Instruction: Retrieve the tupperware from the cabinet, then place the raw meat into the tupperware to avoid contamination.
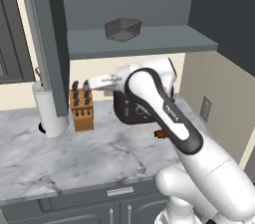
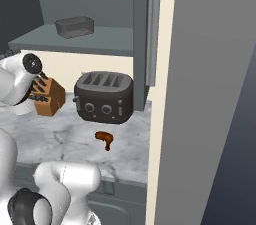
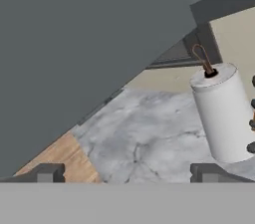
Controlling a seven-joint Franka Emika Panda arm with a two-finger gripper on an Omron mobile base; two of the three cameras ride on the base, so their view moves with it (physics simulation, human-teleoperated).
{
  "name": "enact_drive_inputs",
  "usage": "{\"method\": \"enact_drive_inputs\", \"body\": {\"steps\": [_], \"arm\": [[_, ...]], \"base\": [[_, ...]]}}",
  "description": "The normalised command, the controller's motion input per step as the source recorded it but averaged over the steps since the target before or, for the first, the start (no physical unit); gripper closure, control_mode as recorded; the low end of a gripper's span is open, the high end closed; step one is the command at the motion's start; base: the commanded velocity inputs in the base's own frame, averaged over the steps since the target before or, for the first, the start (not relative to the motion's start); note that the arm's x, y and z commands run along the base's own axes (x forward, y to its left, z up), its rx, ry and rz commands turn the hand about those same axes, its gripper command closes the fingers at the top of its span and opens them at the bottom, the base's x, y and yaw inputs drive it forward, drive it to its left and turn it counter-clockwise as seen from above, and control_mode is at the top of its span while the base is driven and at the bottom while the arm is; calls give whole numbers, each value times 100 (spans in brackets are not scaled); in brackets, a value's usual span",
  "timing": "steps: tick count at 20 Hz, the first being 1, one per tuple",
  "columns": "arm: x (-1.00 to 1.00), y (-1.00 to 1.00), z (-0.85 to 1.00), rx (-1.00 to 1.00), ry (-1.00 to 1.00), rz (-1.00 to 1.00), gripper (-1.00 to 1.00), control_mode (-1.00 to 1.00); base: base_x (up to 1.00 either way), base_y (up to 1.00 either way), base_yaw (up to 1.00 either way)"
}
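Left base view, read from left to right: a white paper-towel roll (image 1: 50, 111) stands upright near the back left of the marble bench (image 1: 74, 158), with a wooden knife block (image 1: 81, 106) just beside it on the right. Above them the cabinet (image 1: 139, 4) is open; its left door (image 1: 50, 39) hangs swung out over the roll and the block. The tupperware (image 1: 122, 29) sits upright on the grey shelf inside the cabinet, near the shelf's front edge and toward its middle. Below, the white arm crosses the middle of the picture, hiding most of a black toaster (image 1: 124, 111) at the back of the bench. Just left of the arm's dark elbow, a small piece of the raw meat (image 1: 160, 133) shows on the bench.

Right base view, left to right: the knife block (image 2: 47, 96), then the 4-slot toaster (image 2: 104, 97) standing at the back of the bench, with the raw meat (image 2: 104, 139) lying in front of it, near but apart. The tupperware (image 2: 74, 26) rests on the shelf above, left of the open right door (image 2: 142, 34).

Hand view: the hand (image 3: 127, 173) has its 2 fingertips (image 3: 47, 173) spread wide with nothing between them, over the marble, facing the paper-towel roll (image 3: 221, 113) at the right.
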Motion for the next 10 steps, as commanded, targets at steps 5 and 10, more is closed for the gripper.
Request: {"method": "enact_drive_inputs", "body": {"steps": [5, 10], "arm": [[-66, -41, 0, -25, 0, -8, -100, -100], [-62, -44, 0, -26, 0, -7, -100, -100]], "base": [[0, 0, 0], [0, 0, 0]]}}
